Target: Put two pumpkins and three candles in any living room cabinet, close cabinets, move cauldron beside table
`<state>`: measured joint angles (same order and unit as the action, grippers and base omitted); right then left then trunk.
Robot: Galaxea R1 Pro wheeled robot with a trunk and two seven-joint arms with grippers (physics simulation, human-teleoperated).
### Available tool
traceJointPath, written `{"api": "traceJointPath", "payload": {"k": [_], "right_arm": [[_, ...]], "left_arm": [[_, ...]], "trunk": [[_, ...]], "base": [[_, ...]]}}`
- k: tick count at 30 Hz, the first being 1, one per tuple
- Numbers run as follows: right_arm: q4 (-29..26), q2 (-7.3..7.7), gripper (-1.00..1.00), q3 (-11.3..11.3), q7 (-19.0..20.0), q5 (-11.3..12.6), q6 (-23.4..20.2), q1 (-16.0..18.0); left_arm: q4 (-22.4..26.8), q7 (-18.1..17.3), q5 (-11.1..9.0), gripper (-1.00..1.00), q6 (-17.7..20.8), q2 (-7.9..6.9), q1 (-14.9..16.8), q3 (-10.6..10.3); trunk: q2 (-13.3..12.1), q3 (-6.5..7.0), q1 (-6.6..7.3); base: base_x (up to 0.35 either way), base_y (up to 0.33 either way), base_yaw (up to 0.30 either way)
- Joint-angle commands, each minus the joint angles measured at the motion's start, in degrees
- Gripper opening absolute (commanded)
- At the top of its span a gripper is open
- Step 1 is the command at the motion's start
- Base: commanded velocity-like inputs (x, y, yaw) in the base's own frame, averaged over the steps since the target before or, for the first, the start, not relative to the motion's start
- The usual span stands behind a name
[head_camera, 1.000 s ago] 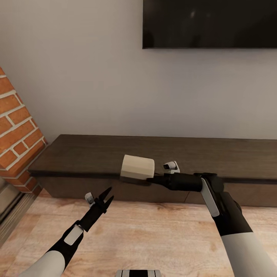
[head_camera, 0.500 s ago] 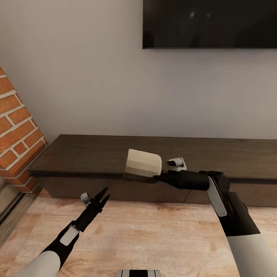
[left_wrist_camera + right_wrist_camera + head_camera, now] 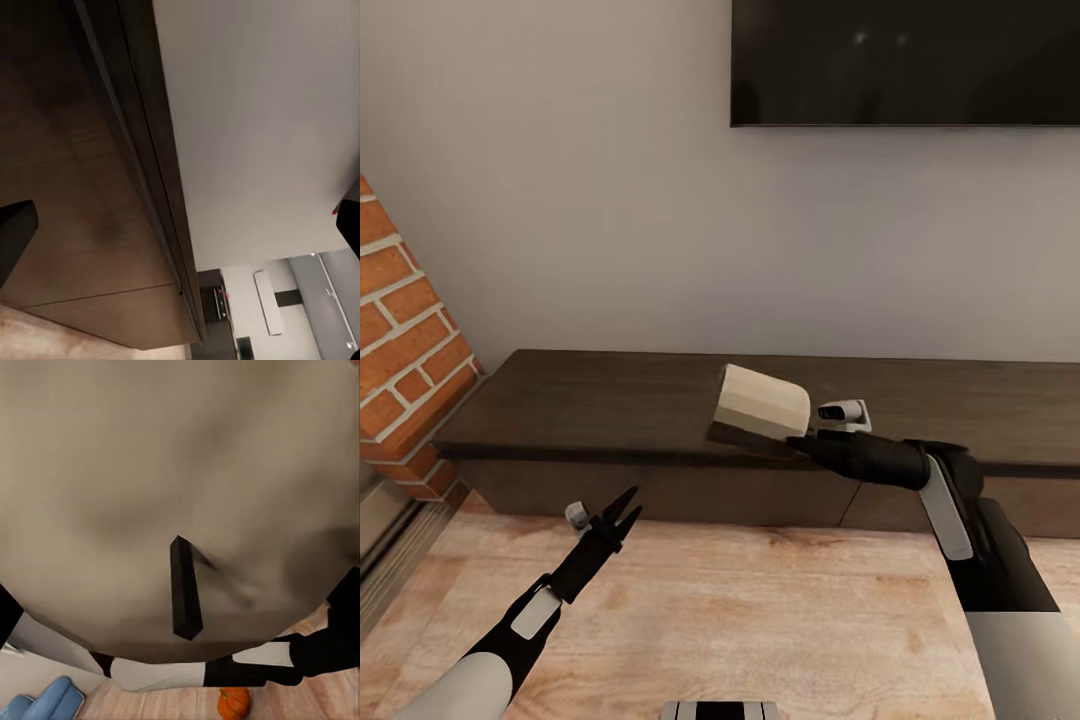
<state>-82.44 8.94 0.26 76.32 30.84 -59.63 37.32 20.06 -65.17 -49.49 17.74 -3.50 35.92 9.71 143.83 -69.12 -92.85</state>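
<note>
Beige stubby cylindrical candle (image 3: 762, 410) in right hand (image 3: 797, 445)

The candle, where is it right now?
In the head view the candle is held in the right pincer, tipped sideways in the air in front of the cabinet, below the TV.

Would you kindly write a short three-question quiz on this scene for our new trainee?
1. True or false: the right gripper holds the stubby tan-beige candle.
2. Multiple choice: the long dark-brown wooden cabinet has its drawer fronts A) pulled open, B) shut.
3. Fill in: the left gripper's jaws stand ____ and hold nothing.

Key: 1 true; 2 B; 3 open.
</note>
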Motion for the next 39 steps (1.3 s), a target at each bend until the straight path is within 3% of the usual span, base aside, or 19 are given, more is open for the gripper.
{"api": "traceJointPath", "payload": {"k": [1, 5, 6, 7, 12, 39], "right_arm": [[0.0, 0.02, -1.0, -0.02, 0.03, -0.09, -0.37, 0.03], [0.0, -0.15, -1.0, -0.02, 0.0, -4.42, -0.37, 0.04], [0.02, -0.59, -1.0, 0.14, -0.01, -7.66, 0.32, 0.04], [0.01, -0.98, -1.0, 0.22, -0.01, -8.93, 0.84, 0.04], [0.0, -2.34, -1.0, 0.26, 0.05, -11.74, 2.02, 0.04], [0.0, -2.52, -1.0, 0.18, 0.23, -12.2, 2.23, 0.04]], "left_arm": [[-0.03, -0.2, -0.23, 1.0, 0.58, 0.0, 0.03, 0.05], [0.03, -0.29, -0.25, 1.0, 0.55, 0.05, 0.03, 0.04], [0.05, -0.33, -0.3, 1.0, 0.54, 0.06, 0.03, 0.01], [0.09, -0.39, -0.32, 1.0, 0.54, 0.07, 0.03, 0.02], [0.07, -0.64, -0.27, 1.0, 0.62, 0.07, 0.01, 0.12], [-1.1, 1.65, -0.17, 1.0, 0.23, -0.39, 0.02, 0.4]], "trunk": [[0.02, -0.04, 0.01], [0.02, -0.04, 0.01], [0.02, -0.04, 0.01], [0.02, -0.04, 0.01], [0.02, -0.04, 0.01], [0.02, -0.04, 0.01]], "base": [[0.0, 0.0, 0.0], [0.008, -0.001, 0.0], [0.14, -0.062, 0.0], [0.196, -0.086, 0.0], [0.262, -0.135, 0.0], [0.071, -0.044, 0.0]]}}
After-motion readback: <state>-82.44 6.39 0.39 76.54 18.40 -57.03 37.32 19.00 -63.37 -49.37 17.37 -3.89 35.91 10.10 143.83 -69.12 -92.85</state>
